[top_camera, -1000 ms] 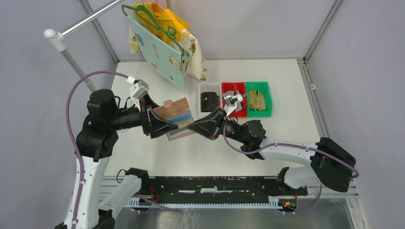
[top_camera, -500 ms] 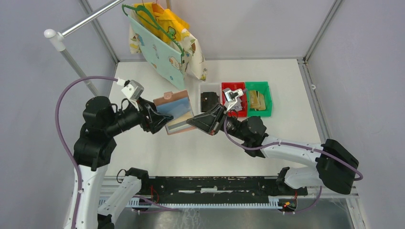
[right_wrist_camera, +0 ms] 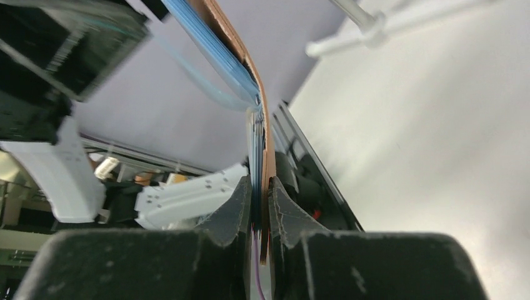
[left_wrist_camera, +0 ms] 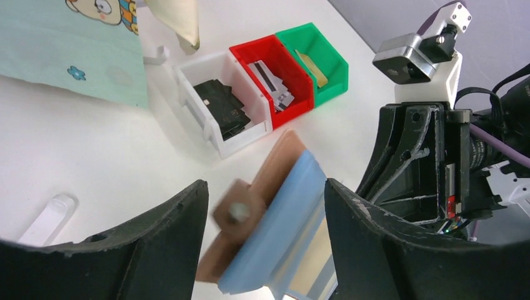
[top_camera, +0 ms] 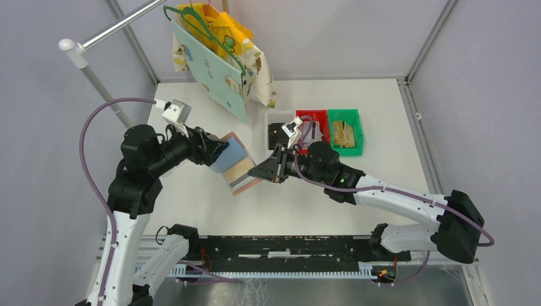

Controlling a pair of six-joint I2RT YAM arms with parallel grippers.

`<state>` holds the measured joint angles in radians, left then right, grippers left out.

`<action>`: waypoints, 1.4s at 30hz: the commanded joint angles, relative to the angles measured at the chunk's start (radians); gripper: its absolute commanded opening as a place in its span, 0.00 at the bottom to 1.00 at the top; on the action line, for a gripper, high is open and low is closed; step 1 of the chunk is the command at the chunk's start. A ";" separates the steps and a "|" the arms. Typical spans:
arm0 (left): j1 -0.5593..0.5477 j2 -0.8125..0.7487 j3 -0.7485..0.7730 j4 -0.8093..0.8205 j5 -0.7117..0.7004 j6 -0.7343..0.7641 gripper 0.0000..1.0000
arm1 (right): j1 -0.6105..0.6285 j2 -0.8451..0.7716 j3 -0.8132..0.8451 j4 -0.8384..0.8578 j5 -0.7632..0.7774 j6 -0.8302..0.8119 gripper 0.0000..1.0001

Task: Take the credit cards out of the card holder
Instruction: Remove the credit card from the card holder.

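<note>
Top view
Card holder (top_camera: 237,162): was held open and tilted above the table, well left of the red bin (top_camera: 316,112), blue lining up.
Left claw (top_camera: 215,148): was set on the holder's end farther from the red bin.
Right claw (top_camera: 258,172): was clamped on the holder's end nearer the red bin.
White bin (top_camera: 268,131): stood touching the red bin's left side, with black cards (top_camera: 279,135) inside.
Green bin (top_camera: 344,111): stood touching the red bin's right side.

Left wrist view
Left claw (left_wrist_camera: 265,187): the card holder (left_wrist_camera: 281,212) filled the gap between its fingers (left_wrist_camera: 187,219) but was not gripped; the picture was blurred there.
Red bin (left_wrist_camera: 299,100): grey cards (left_wrist_camera: 272,78) were seen inside.
White bin (left_wrist_camera: 244,140): black cards (left_wrist_camera: 222,106) lay in it, left of the red bin.
Green bin (left_wrist_camera: 331,84): a gold card (left_wrist_camera: 310,65) lay in it, right of the red bin.

Right wrist view
Right claw (right_wrist_camera: 258,187): was pinched shut on the salmon flap of the card holder (right_wrist_camera: 259,106) and its blue layers.
Cards in the holder: could not be told.
</note>
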<state>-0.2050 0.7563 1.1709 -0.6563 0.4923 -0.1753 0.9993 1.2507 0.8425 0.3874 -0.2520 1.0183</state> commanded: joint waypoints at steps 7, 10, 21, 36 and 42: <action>-0.001 0.006 -0.143 0.014 0.086 0.020 0.81 | -0.114 -0.083 -0.004 -0.312 -0.020 0.082 0.00; -0.002 -0.014 -0.140 0.030 0.105 -0.004 0.91 | -0.173 -0.060 -0.022 -0.321 -0.051 0.125 0.00; -0.002 -0.088 -0.223 0.018 0.265 0.075 1.00 | -0.263 0.207 0.303 -0.787 0.109 -0.203 0.00; -0.001 -0.096 -0.201 0.002 0.284 0.169 1.00 | 0.158 0.669 1.242 -1.640 0.964 -0.642 0.00; -0.001 -0.125 -0.197 0.001 0.253 0.198 1.00 | 0.178 0.570 1.118 -1.536 0.941 -0.634 0.00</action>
<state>-0.2054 0.6525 0.9524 -0.6712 0.7597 -0.0364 1.1847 1.9175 2.0094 -1.1542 0.5900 0.4091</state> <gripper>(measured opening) 0.994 0.131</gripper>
